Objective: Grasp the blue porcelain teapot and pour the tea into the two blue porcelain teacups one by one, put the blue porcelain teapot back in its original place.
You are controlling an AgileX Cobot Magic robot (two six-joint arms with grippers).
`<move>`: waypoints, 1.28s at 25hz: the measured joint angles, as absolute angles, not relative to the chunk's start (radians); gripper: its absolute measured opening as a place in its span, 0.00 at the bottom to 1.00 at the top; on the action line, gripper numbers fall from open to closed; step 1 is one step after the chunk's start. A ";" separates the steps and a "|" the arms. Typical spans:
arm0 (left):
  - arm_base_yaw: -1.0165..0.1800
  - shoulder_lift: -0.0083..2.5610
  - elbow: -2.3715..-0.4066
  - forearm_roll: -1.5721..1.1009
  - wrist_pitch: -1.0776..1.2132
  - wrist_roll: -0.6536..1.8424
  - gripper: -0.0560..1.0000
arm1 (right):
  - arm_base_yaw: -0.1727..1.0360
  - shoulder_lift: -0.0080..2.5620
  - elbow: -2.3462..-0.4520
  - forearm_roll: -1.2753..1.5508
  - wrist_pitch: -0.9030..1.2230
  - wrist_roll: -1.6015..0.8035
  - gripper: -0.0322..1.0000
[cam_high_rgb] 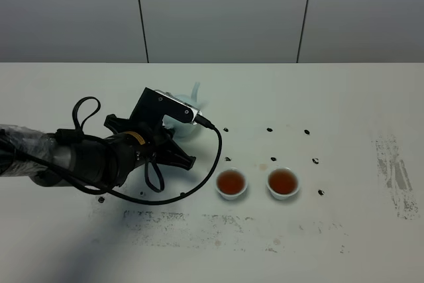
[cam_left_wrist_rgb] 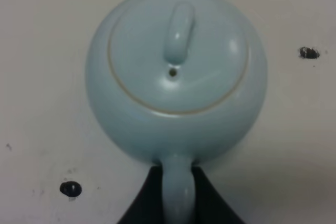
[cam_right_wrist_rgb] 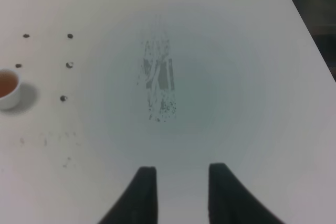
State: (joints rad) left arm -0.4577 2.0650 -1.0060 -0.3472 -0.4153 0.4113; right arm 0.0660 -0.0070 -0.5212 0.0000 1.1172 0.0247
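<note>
both cups (cam_high_rgb: 232, 183) are full, so you're on the put-back. the left gripper (cam_left_wrist_rgb: 178, 195) is clamped on the teapot (cam_left_wrist_rgb: 176, 72) handle (pot looks down); next, release.

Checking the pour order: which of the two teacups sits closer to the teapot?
The left teacup, full of tea, sits closer to the teapot; the other teacup stands further right, beyond it.
</note>
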 joint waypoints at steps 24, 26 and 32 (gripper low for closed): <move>-0.458 2.042 -1.064 -0.381 -0.263 0.309 0.12 | 0.066 -0.007 -0.521 0.000 1.117 0.024 0.25; -0.458 2.042 -1.064 -0.381 -0.262 0.309 0.12 | 0.066 -0.007 -0.521 0.000 1.117 0.024 0.25; -0.458 2.042 -1.064 -0.381 -0.259 0.309 0.14 | 0.066 -0.007 -0.521 0.000 1.117 0.025 0.25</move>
